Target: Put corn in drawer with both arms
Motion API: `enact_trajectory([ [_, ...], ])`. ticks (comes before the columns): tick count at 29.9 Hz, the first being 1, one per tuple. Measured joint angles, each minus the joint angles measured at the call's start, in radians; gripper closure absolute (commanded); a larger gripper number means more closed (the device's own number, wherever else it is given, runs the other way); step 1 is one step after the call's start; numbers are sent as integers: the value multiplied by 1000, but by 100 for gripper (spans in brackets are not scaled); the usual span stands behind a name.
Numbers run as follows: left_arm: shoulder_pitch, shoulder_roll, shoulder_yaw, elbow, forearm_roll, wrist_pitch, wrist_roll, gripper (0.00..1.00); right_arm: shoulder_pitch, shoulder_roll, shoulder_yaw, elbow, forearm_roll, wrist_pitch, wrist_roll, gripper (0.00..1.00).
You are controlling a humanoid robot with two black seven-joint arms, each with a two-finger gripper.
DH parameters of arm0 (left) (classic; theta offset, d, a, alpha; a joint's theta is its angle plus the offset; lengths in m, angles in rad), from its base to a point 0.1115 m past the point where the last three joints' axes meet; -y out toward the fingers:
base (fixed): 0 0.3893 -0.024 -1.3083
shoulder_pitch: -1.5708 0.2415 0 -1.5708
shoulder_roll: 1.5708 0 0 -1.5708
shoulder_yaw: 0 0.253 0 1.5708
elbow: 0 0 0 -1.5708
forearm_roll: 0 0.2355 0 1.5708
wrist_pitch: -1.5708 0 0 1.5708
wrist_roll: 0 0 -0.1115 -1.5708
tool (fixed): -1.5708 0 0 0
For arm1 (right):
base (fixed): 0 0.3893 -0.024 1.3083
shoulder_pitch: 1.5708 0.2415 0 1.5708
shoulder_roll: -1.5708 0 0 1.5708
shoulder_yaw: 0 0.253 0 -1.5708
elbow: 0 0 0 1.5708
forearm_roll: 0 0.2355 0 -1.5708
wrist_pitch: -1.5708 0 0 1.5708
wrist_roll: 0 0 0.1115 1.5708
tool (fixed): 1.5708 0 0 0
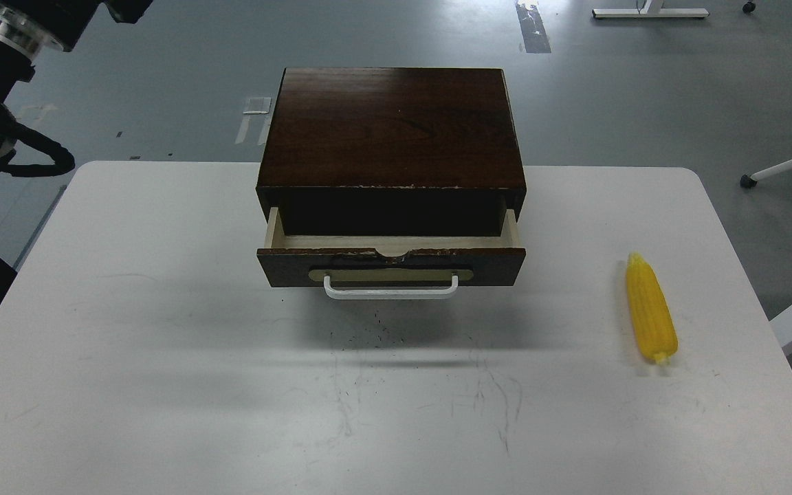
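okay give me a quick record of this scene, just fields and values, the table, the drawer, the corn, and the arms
table: white table, scuffed near the front
box: dark brown wooden box at the table's far middle
drawer: drawer pulled partly out, pale inside, nothing visible in the exposed part, chipped front edge
handle: white bar handle on the drawer front
corn: yellow corn lying on the table, right of the drawer, apart from it
left arm: left arm partly in view at upper left, gripper partly in view
right arm: not in view
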Motion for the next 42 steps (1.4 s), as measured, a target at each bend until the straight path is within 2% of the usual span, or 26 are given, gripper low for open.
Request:
enact_trajectory([
  [3, 38, -12, -23, 60, -20, 0, 1, 2, 7, 0, -8, 88, -177, 0, -75, 0],
  [5, 59, -16, -27, 90, -36, 0, 10, 2, 12, 7, -22, 116, -280, 0, -92, 0],
  [9, 93, -24, -29, 163, -49, 0, 18, 2, 26, 32, -78, 131, -428, 0, -98, 0],
  [14, 128, -77, -25, 275, -49, 0, 53, 2, 32, 63, -183, 129, -502, -1, -99, 0],
  [25, 157, -101, -28, 295, -45, 0, 65, 2, -3, 183, -453, 14, -541, 0, -105, 0],
  [36, 149, -93, -32, 295, -50, 0, 58, 2, -72, 327, -478, -79, -549, -32, -99, 19],
  [38, 149, -90, -32, 296, -50, 0, 58, 2, -86, 347, -478, -95, -549, -39, -98, 30],
  [42, 147, -76, -36, 291, -50, 0, 58, 2, -112, 366, -478, -103, -552, -50, -97, 42],
])
